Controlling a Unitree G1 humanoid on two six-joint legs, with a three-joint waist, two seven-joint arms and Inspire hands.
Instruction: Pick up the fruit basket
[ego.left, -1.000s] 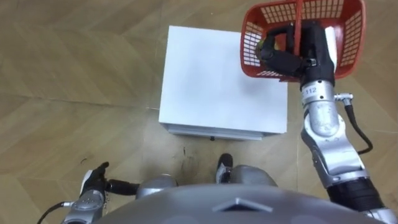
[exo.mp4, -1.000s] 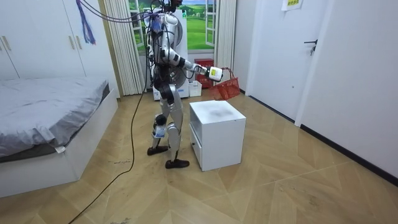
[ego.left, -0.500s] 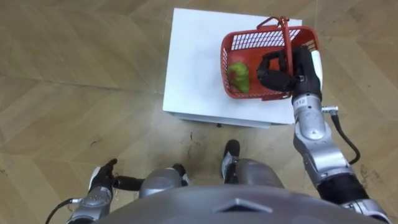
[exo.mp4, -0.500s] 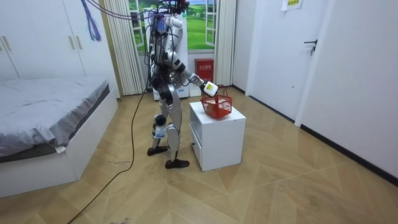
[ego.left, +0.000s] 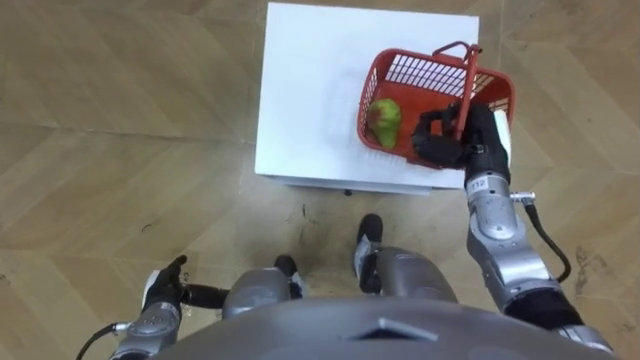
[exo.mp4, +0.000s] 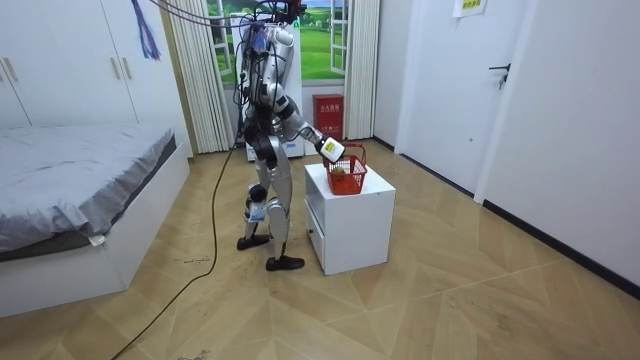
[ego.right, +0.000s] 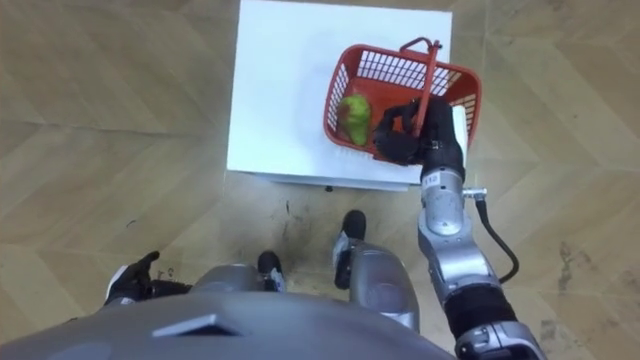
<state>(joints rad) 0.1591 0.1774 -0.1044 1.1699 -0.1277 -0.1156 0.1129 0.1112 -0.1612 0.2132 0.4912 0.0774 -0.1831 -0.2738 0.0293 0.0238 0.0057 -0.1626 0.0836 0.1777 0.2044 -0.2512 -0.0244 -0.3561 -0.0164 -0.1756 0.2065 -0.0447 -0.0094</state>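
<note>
**Open the hand and let go of the handle**

The right hand has its fingers curled round the red handle of the fruit basket. The basket is at the near right corner of the white cabinet. I cannot tell whether its base bears fully on the top. A green fruit lies inside, just left of the hand.

The grip looks to sit towards the near end of the handle rather than its middle, so the basket will likely want to tip away if lifted there. A slow release with a level wrist should keep the fruit from rolling.

The cabinet's right edge seems to run beneath the basket, under the hand, and the near edge lies just behind it. A sideways drag risks catching the base there.

Above and to the right of the hand there is only wooden floor below, so there is room to withdraw. The left hand hangs low, far to the left, fingers relaxed
</note>
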